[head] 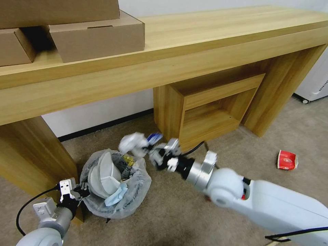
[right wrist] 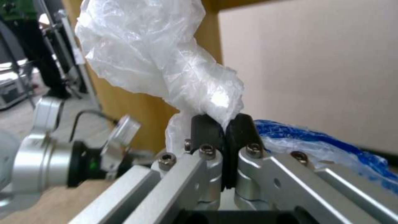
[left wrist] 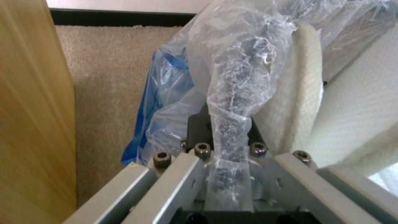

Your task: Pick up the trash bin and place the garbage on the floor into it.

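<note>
The long wooden table (head: 205, 37) spans the back of the scene, with 3 cardboard boxes (head: 99, 36) stacked on its left end and an open wooden cubby (head: 212, 109) built beneath it. Below lies beige carpeted floor (head: 239, 164).

The trash bin (head: 136, 186) sits on the floor beside the table's left leg (head: 30, 153), its crinkly translucent liner bulging over the rim. Inside it are 2 white slippers (head: 102, 174), a pale blue crumpled piece and some small dark and yellow litter.

The right arm reaches across from the lower right, its right tool (head: 153, 153) hanging just above the bin's far rim. In the right wrist view its black pads (right wrist: 207, 130) are pressed together on a crumpled white plastic bag (right wrist: 166, 62), with blue plastic (right wrist: 331, 146) just beside them.

The left tool (head: 80, 192) is at the bin's near-left rim. In the left wrist view a twisted strip of the bin's liner (left wrist: 236, 102) runs down between its black pads (left wrist: 199, 127), which are closed onto it; a slipper's white edge (left wrist: 298, 93) stands just behind, and blue plastic (left wrist: 166, 93) shows through the liner.

Well apart to the right, a crushed red-and-white paper cup (head: 287, 160) lies on the floor.
</note>
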